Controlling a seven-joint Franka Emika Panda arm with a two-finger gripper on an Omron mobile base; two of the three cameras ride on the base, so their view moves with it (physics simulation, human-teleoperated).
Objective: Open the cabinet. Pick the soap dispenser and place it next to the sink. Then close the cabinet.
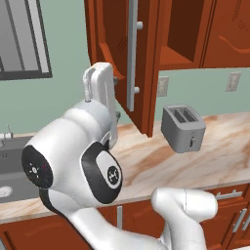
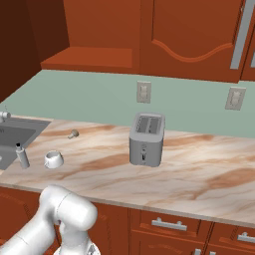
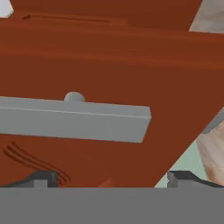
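The cabinet (image 1: 146,53) is the big red-brown wooden cupboard on the wall. Its door (image 1: 110,44) stands swung out over the worktop (image 1: 229,146), and the shelf inside shows at the right of the door in the left base view. A long silver bar handle (image 1: 131,53) runs up and down on the door. In the hand view this handle (image 3: 74,118) lies across the picture, very near, with the red-brown door behind it.

The worktop is light stone with brown swirls. It runs along the green wall. Under it are red-brown base cabinets (image 2: 169,224) with short silver handles.

The white robot arm (image 1: 83,161) rises in front of the worktop and reaches up to the open door.

The sink (image 2: 15,139) is a grey basin set into the worktop at the left end.

The grey toaster (image 2: 147,138) stands on the worktop, well apart from the sink. Two wall sockets (image 2: 144,92) sit on the green wall behind it.

The gripper (image 3: 111,177) is close to the door handle. Its two dark fingertips (image 3: 39,178) are far apart, with nothing between them. They do not touch the handle.

A squat white cup (image 2: 53,159) sits on the worktop near the sink.

The soap dispenser (image 2: 21,156) is a slim grey bottle with a black pump top. It stands upright on the worktop just beside the sink, with the white cup near it.

A small round knob-like thing (image 2: 73,133) lies on the worktop behind the cup. It is too small to tell what it is.
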